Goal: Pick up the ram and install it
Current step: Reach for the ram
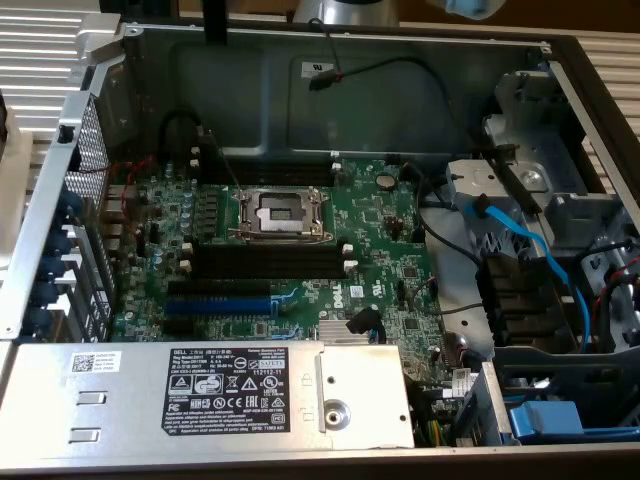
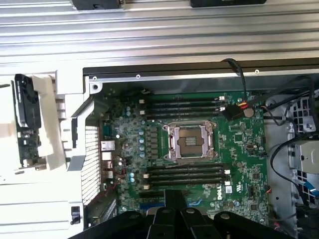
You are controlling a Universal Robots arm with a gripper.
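Outside the computer case (image 2: 149,75), beside its perforated rear wall (image 2: 90,164), the ram (image 2: 27,124) rests in a white holder (image 2: 52,129), untouched. Crossing the exterior view from nine o'clock to three, the blue expansion slot (image 1: 220,298) lies at about seven o'clock of the CPU socket (image 1: 280,212). Empty black memory slots (image 1: 265,258) sit at its six, and a blue cable (image 1: 520,235) runs at three o'clock. Over the motherboard (image 2: 239,149) the gripper (image 2: 175,199) hangs with its fingers pressed together, holding nothing, well apart from the ram.
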